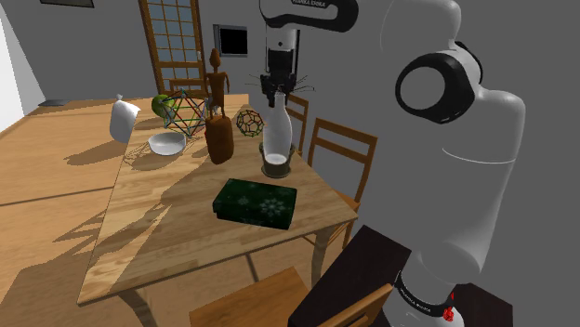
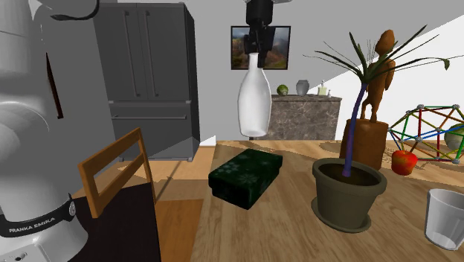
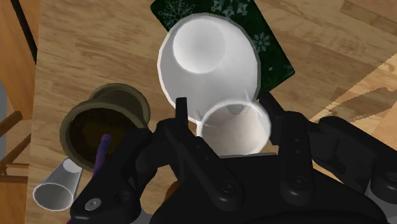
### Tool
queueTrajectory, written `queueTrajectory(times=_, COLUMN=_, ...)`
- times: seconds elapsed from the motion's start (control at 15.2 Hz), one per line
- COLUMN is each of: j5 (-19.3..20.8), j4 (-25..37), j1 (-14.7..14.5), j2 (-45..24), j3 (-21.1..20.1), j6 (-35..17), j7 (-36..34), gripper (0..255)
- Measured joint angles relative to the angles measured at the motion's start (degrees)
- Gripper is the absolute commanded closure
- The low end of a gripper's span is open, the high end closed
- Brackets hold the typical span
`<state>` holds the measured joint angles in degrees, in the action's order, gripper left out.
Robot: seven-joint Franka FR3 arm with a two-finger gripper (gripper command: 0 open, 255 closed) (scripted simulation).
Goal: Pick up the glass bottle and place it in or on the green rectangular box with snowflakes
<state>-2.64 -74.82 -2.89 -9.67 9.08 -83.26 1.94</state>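
Bottle [image 2: 253, 104], smooth white, narrow-necked, in end effector [image 2: 258, 48]

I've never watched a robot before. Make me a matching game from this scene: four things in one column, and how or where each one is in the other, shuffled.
Things
1. white bottle
2. dark green snowflake box
3. dark round pot
4. clear cup

States
A. lies flat on the table
B. holds a purple-stemmed plant
C. hangs in the air, clasped at the neck by the hand
D. stands upright on the table, close to the pot

Pairs: 1-C, 2-A, 3-B, 4-D
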Motion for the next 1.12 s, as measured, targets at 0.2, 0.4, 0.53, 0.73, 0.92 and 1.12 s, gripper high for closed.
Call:
queueTrajectory(times=0.2, j5=-0.4, j4=7.6, j1=-1.5, j2=-3.7, j3=-1.1, j6=3.9, j7=-2.9, gripper=255)
queueTrajectory(times=0.4, j5=-0.6, j4=14.4, j1=-3.5, j2=-7.1, j3=-2.4, j6=7.2, j7=-6.6, gripper=255)
queueTrajectory(times=0.53, j5=-0.5, j4=12.9, j1=-4.0, j2=-6.7, j3=-2.6, j6=6.1, j7=-7.2, gripper=255)
queueTrajectory(times=0.73, j5=-0.3, j4=8.4, j1=-4.2, j2=-5.2, j3=-2.7, j6=3.1, j7=-7.2, gripper=255)
queueTrajectory(times=0.92, j5=-0.1, j4=3.6, j1=-4.5, j2=-3.7, j3=-2.7, j6=-0.2, j7=-7.3, gripper=255)
queueTrajectory(times=1.12, j5=0.0, j4=-0.1, j1=-4.5, j2=-2.6, j3=-2.7, j6=-2.8, j7=-7.2, gripper=255)
